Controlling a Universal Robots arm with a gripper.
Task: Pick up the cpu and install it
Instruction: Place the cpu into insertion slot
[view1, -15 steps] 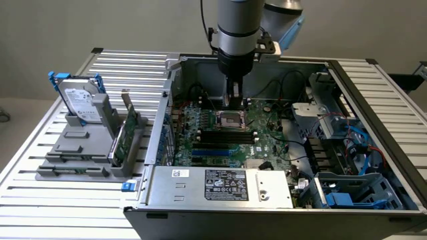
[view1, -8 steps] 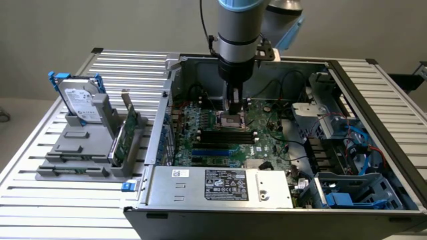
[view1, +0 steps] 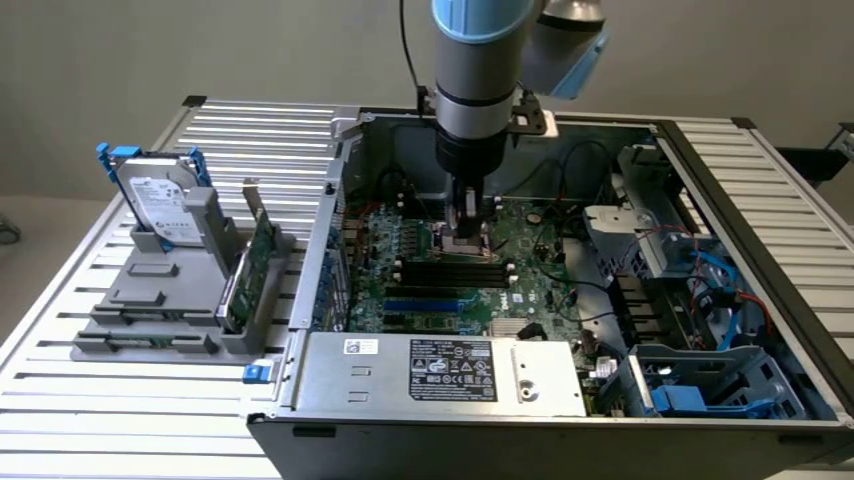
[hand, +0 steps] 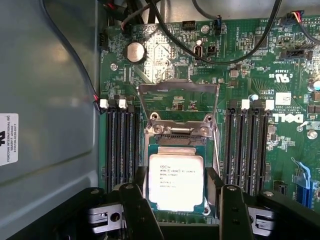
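Grey wall behind, and under everything a slatted metal table (view1: 80, 400). On my screen the open computer case (view1: 561, 445) covers the tabletop from its middle to its edge at the exterior view's right. The arm (view1: 474, 90) drops straight down into the case from above. A silver power supply (view1: 441, 370) fills the case's near corner, and the green motherboard (hand: 280, 165) lies flat on the case floor beyond it.

Outside the case, near the tabletop's edge at the exterior view's left, I see a grey holder (view1: 147, 300). A hard drive (view1: 160, 205) in a blue bracket stands upright in it.

At the middle of the board, between two banks of memory slots (hand: 120, 145), is the metal-framed socket (hand: 177, 131), with its load plate (hand: 177, 88) swung up.

The gripper (hand: 176, 181) is down at that socket. Its black fingers (hand: 141, 212) flank the cpu (hand: 176, 172) with a pad against each of two opposite edges, so I read it as clasping the chip. The cpu lies flat and square within the socket frame, printed silver top facing up.
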